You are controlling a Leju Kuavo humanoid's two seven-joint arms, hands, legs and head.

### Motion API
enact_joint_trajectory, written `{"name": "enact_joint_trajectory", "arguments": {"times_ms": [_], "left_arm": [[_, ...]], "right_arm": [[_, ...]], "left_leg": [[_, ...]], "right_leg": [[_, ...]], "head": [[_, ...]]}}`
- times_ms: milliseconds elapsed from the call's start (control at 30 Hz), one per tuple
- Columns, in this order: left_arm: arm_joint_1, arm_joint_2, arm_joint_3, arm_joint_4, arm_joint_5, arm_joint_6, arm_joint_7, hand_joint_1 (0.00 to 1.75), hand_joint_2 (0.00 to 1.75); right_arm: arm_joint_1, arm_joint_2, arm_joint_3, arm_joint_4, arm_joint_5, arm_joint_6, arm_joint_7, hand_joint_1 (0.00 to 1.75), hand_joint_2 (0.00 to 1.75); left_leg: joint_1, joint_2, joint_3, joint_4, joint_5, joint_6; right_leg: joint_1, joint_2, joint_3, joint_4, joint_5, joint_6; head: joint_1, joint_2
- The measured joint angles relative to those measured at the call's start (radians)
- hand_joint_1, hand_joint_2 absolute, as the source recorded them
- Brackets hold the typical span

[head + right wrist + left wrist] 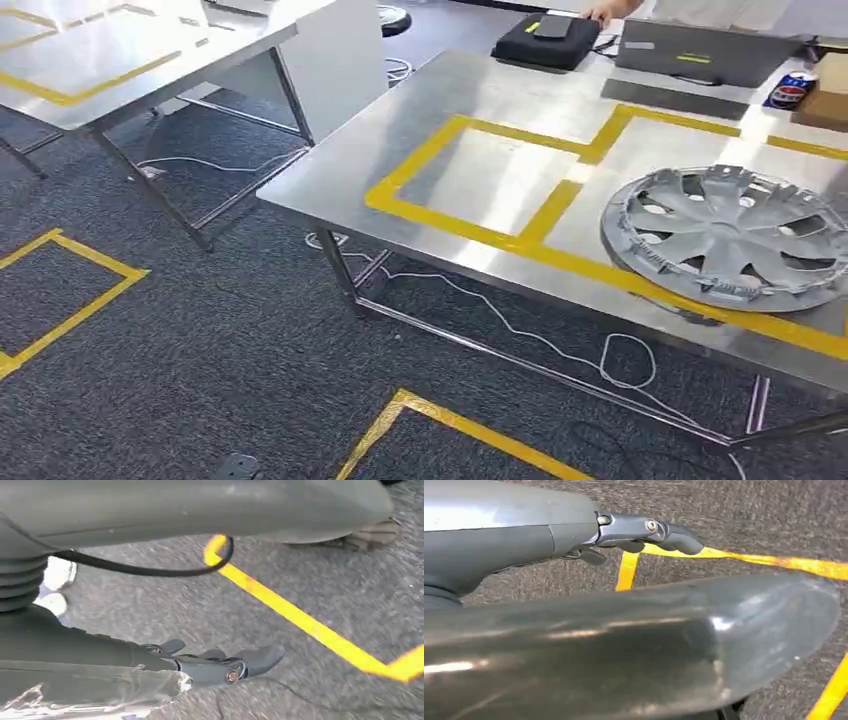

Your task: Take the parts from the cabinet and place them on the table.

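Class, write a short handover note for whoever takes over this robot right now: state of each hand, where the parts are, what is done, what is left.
Left hand: hangs over the carpet, holds nothing, fingers loosely extended.
Right hand: hangs over the carpet beside yellow floor tape, also holds nothing.
Parts: one grey wheel cover lies flat on the steel table, overlapping the yellow tape at the near edge.
Done: apparently that one part delivered.
Left: the cabinet is outside these views, so check it for remaining parts and fetch them.
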Motion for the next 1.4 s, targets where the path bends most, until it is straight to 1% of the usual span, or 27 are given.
{"name": "enact_joint_trajectory", "arguments": {"times_ms": [67, 133, 200, 267, 300, 333, 400, 467, 533, 600, 633, 700, 767, 800, 833, 933, 967, 1000, 1033, 1100, 1133, 1167, 1200, 1267, 1333, 1367, 1400], "left_arm": [[0.000, -0.001, -0.002, 0.000, 0.000, 0.000, -0.005, 0.00, 0.00], [0.001, -0.003, -0.003, 0.000, 0.000, 0.000, -0.015, 0.00, 0.00], [0.002, -0.003, -0.006, 0.000, -0.004, 0.000, -0.023, 0.00, 0.00], [0.001, -0.003, -0.011, 0.000, -0.013, 0.001, -0.025, 0.00, 0.00], [-0.001, -0.003, -0.013, 0.000, -0.014, 0.003, -0.027, 0.00, 0.00], [-0.003, -0.005, -0.016, 0.000, -0.015, 0.004, -0.030, 0.00, 0.00], [-0.004, -0.007, -0.020, 0.000, -0.015, 0.004, -0.036, 0.00, 0.00], [0.001, -0.009, -0.020, 0.000, -0.014, 0.003, -0.037, 0.00, 0.00], [0.001, -0.008, -0.020, -0.001, -0.014, 0.001, -0.038, 0.00, 0.00], [0.001, -0.007, -0.020, -0.001, -0.013, 0.000, -0.038, 0.00, 0.00], [0.001, -0.008, -0.020, -0.001, -0.014, 0.000, -0.039, 0.00, 0.00], [0.001, -0.012, -0.021, -0.001, -0.015, -0.001, -0.039, 0.00, 0.00], [0.002, -0.016, -0.022, -0.001, -0.014, -0.002, -0.039, 0.00, 0.00], [0.001, -0.016, -0.022, -0.001, -0.015, -0.002, -0.039, 0.00, 0.00], [0.003, -0.017, -0.023, -0.001, -0.014, -0.003, -0.039, 0.00, 0.00], [0.002, -0.019, -0.024, -0.001, -0.015, -0.004, -0.040, 0.00, 0.00], [0.004, -0.018, -0.024, -0.001, -0.015, -0.004, -0.040, 0.00, 0.00], [0.005, -0.018, -0.025, -0.001, -0.015, -0.004, -0.040, 0.00, 0.00], [0.007, -0.019, -0.025, -0.001, -0.015, -0.004, -0.040, 0.00, 0.00], [0.006, -0.020, -0.025, -0.001, -0.015, -0.003, -0.040, 0.00, 0.00], [0.005, -0.021, -0.025, -0.001, -0.014, -0.002, -0.040, 0.00, 0.00], [0.005, -0.022, -0.025, -0.001, -0.014, 0.000, -0.040, 0.00, 0.00], [0.005, -0.023, -0.025, -0.001, -0.014, 0.000, -0.040, 0.00, 0.00], [0.005, -0.023, -0.025, -0.001, -0.015, 0.003, -0.040, 0.00, 0.00], [0.000, -0.027, -0.026, -0.001, -0.016, 0.007, -0.042, 0.00, 0.00], [-0.009, -0.028, -0.026, -0.002, -0.018, 0.012, -0.043, 0.00, 0.00], [-0.014, -0.031, -0.027, -0.002, -0.018, 0.015, -0.044, 0.00, 0.00]], "right_arm": [[0.000, 0.000, 0.019, 0.000, 0.004, 0.000, -0.010, 0.00, 0.00], [0.002, 0.002, 0.032, 0.001, 0.004, 0.000, -0.019, 0.00, 0.00], [0.002, 0.002, 0.037, 0.002, 0.004, 0.000, -0.021, 0.00, 0.00], [0.001, 0.002, 0.043, 0.002, 0.003, -0.001, -0.022, 0.00, 0.00], [-0.001, 0.002, 0.045, 0.002, 0.004, 0.000, -0.020, 0.00, 0.00], [-0.001, 0.002, 0.049, 0.003, 0.006, 0.001, -0.015, 0.00, 0.00], [0.001, 0.002, 0.051, 0.003, 0.009, 0.001, -0.011, 0.00, 0.00], [0.007, 0.002, 0.052, 0.004, 0.010, 0.001, -0.010, 0.00, 0.00], [0.013, 0.002, 0.052, 0.004, 0.010, 0.001, -0.013, 0.00, 0.00], [0.010, 0.002, 0.052, 0.004, 0.012, 0.001, -0.016, 0.00, 0.00], [0.007, 0.002, 0.052, 0.004, 0.013, 0.001, -0.017, 0.00, 0.00], [0.006, 0.002, 0.052, 0.004, 0.014, 0.001, -0.016, 0.00, 0.00], [0.007, 0.000, 0.052, 0.004, 0.016, 0.001, -0.015, 0.00, 0.00], [0.005, 0.000, 0.052, 0.004, 0.016, 0.001, -0.014, 0.00, 0.00], [0.000, 0.000, 0.052, 0.004, 0.017, 0.000, -0.014, 0.00, 0.00], [0.001, 0.000, 0.052, 0.004, 0.016, 0.000, -0.014, 0.00, 0.00], [0.004, 0.000, 0.052, 0.005, 0.016, 0.000, -0.013, 0.00, 0.00], [0.002, 0.000, 0.052, 0.005, 0.016, 0.000, -0.013, 0.00, 0.00], [0.000, 0.000, 0.052, 0.005, 0.016, -0.001, -0.016, 0.00, 1.75], [0.001, 0.000, 0.052, 0.005, 0.020, -0.013, -0.025, 0.00, 1.75], [0.002, 0.000, 0.053, 0.005, 0.024, -0.023, -0.028, 0.00, 1.75], [0.002, 0.000, 0.054, 0.005, 0.025, -0.030, -0.032, 0.00, 1.75], [0.002, 0.000, 0.053, 0.005, 0.024, -0.035, -0.035, 0.00, 1.75], [0.002, -0.001, 0.054, 0.005, 0.023, -0.040, -0.046, 0.00, 1.75], [0.003, -0.001, 0.053, 0.004, 0.021, -0.037, -0.057, 0.00, 1.75], [0.004, -0.001, 0.053, 0.004, 0.021, -0.036, -0.062, 0.00, 1.75], [0.004, -0.002, 0.053, 0.004, 0.023, -0.036, -0.064, 0.00, 1.75]], "left_leg": [[-0.001, -0.008, -0.053, 0.143, -0.108, -0.002], [-0.002, -0.012, -0.090, 0.266, -0.165, 0.000], [-0.005, -0.015, -0.051, 0.234, -0.129, 0.010], [-0.009, -0.018, 0.055, 0.084, -0.067, 0.025], [-0.012, -0.025, 0.118, 0.005, -0.068, 0.032], [-0.017, -0.028, 0.150, -0.054, -0.075, 0.032], [-0.024, -0.026, 0.133, -0.050, -0.064, 0.030], [-0.023, -0.018, 0.126, -0.061, -0.039, 0.047], [-0.022, -0.014, 0.107, -0.060, -0.019, 0.062], [-0.023, -0.011, 0.082, -0.060, 0.001, 0.064], [-0.024, -0.009, 0.068, -0.058, 0.013, 0.064], [-0.024, -0.005, 0.038, -0.057, 0.035, 0.061], [-0.022, -0.005, 0.008, -0.053, 0.057, 0.054], [-0.022, -0.006, -0.001, -0.050, 0.065, 0.049], [-0.028, -0.005, -0.010, -0.046, 0.071, 0.042], [-0.022, -0.003, -0.011, -0.044, 0.097, 0.028], [-0.022, -0.004, -0.015, -0.044, 0.099, 0.020], [-0.019, -0.010, -0.022, -0.035, 0.073, 0.013], [-0.019, -0.014, -0.040, 0.006, 0.012, 0.008], [-0.016, -0.016, -0.089, 0.159, -0.102, 0.002], [-0.015, -0.016, -0.108, 0.228, -0.129, 0.000], [-0.014, -0.016, -0.111, 0.264, -0.126, -0.001], [-0.012, -0.016, -0.101, 0.268, -0.103, -0.002], [-0.006, -0.011, -0.012, 0.165, -0.015, -0.005], [-0.003, 0.039, 0.113, 0.012, -0.023, -0.005], [-0.007, 0.041, 0.161, -0.070, -0.040, 0.004], [-0.010, 0.033, 0.150, -0.078, -0.050, 0.016]], "right_leg": [[0.004, 0.000, -0.020, 0.000, 0.013, -0.014], [0.010, 0.000, -0.042, 0.001, 0.028, -0.017], [0.016, 0.004, -0.064, 0.001, 0.046, -0.016], [0.018, 0.011, -0.085, 0.001, 0.066, -0.013], [0.018, 0.014, -0.090, 0.002, 0.076, -0.010], [0.023, 0.015, -0.100, 0.004, 0.082, -0.004], [0.017, 0.014, -0.101, -0.006, 0.107, 0.007], [0.010, 0.016, -0.102, -0.015, 0.125, 0.022], [0.009, 0.004, -0.126, 0.048, 0.023, 0.027], [0.009, 0.000, -0.155, 0.195, -0.091, 0.034], [0.009, 0.000, -0.160, 0.261, -0.122, 0.037], [0.009, -0.001, -0.122, 0.272, -0.083, 0.038], [0.009, -0.003, -0.017, 0.154, -0.023, 0.037], [0.009, -0.008, 0.058, 0.059, -0.027, 0.036], [0.012, -0.013, 0.121, -0.036, -0.064, 0.036], [0.019, -0.008, 0.104, -0.041, -0.061, 0.016], [0.017, -0.010, 0.099, -0.045, -0.051, 0.001], [0.015, -0.013, 0.090, -0.045, -0.041, -0.007], [0.014, -0.012, 0.077, -0.045, -0.030, -0.016], [0.015, -0.015, 0.054, -0.045, -0.006, -0.024], [0.016, -0.019, 0.037, -0.044, 0.005, -0.024], [0.017, -0.022, 0.023, -0.043, 0.016, -0.023], [0.017, -0.027, 0.011, -0.043, 0.024, -0.022], [0.016, -0.041, -0.017, -0.043, 0.041, -0.014], [0.019, -0.052, -0.025, -0.041, 0.052, -0.004], [0.021, -0.065, -0.033, -0.029, 0.055, 0.003], [0.020, -0.077, -0.039, -0.024, 0.064, 0.011]], "head": [[-0.006, 0.000], [-0.007, 0.000], [-0.008, 0.000], [-0.007, 0.000], [-0.008, 0.000], [-0.008, 0.000], [-0.011, 0.000], [-0.013, 0.000], [-0.005, 0.000], [-0.006, 0.000], [-0.006, 0.000], [-0.006, 0.000], [-0.006, 0.000], [-0.006, 0.000], [-0.005, 0.000], [-0.009, 0.000], [-0.008, 0.000], [-0.008, 0.000], [-0.015, 0.000], [-0.019, 0.000], [-0.019, 0.000], [-0.019, 0.000], [-0.019, 0.000], [-0.019, 0.000], [-0.021, 0.000], [-0.019, 0.000], [-0.020, 0.000]]}}
